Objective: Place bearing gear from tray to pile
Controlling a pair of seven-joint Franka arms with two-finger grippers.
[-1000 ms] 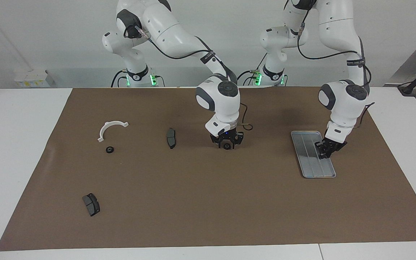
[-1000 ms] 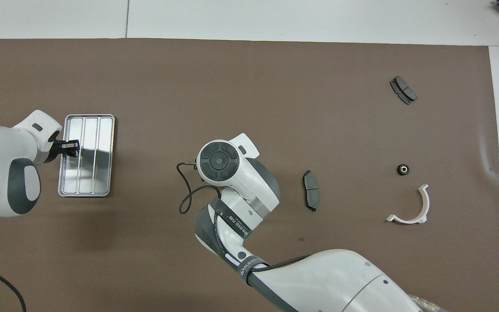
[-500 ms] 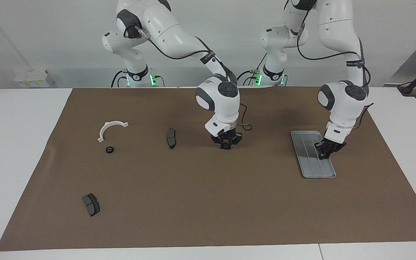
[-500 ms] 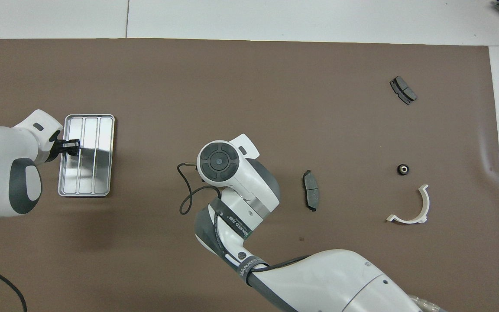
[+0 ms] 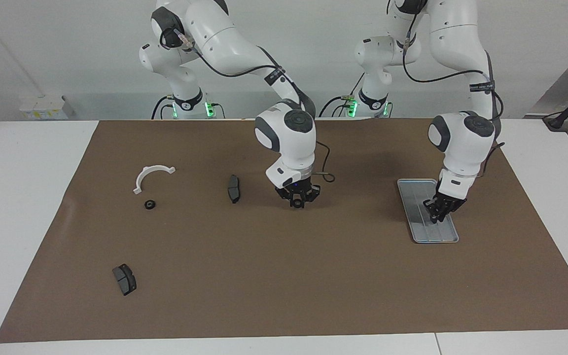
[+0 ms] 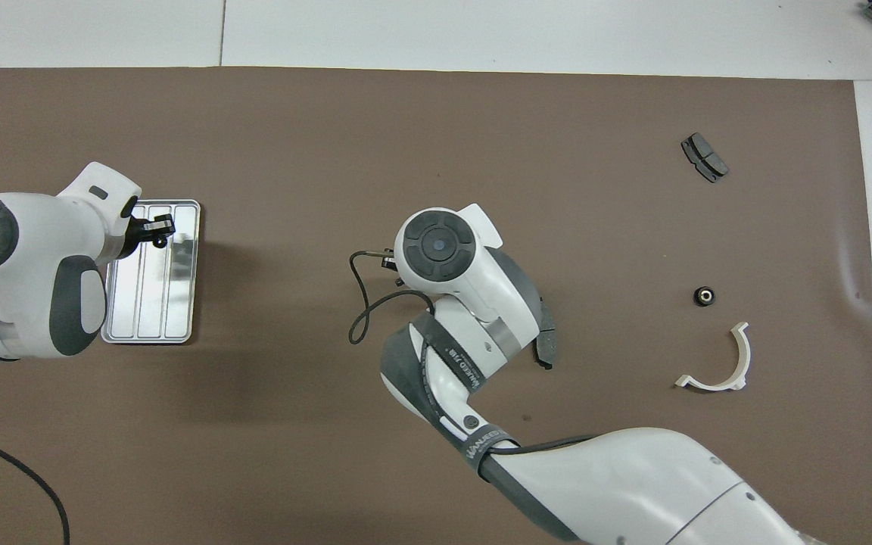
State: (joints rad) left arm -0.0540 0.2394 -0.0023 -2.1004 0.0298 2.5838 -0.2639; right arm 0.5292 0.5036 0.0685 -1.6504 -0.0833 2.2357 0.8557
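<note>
tray (image 5: 427,231): 1 | gears (image 5: 150,204): 2, 1 held | brake pads (image 5: 233,188): 2 | bracket (image 5: 152,176): 1 | arms: 2

The scene is seen from two high cameras. In the facing view the table (image 5: 32,197) is looked at from across it, toward the robots, and the whole brown mat (image 5: 284,276) and both arm bases are taken in from some way off. In the overhead view the mat (image 6: 436,136) is looked at steeply from above the robots' end. The mat and everything on it are shared, half a turn apart.
</note>
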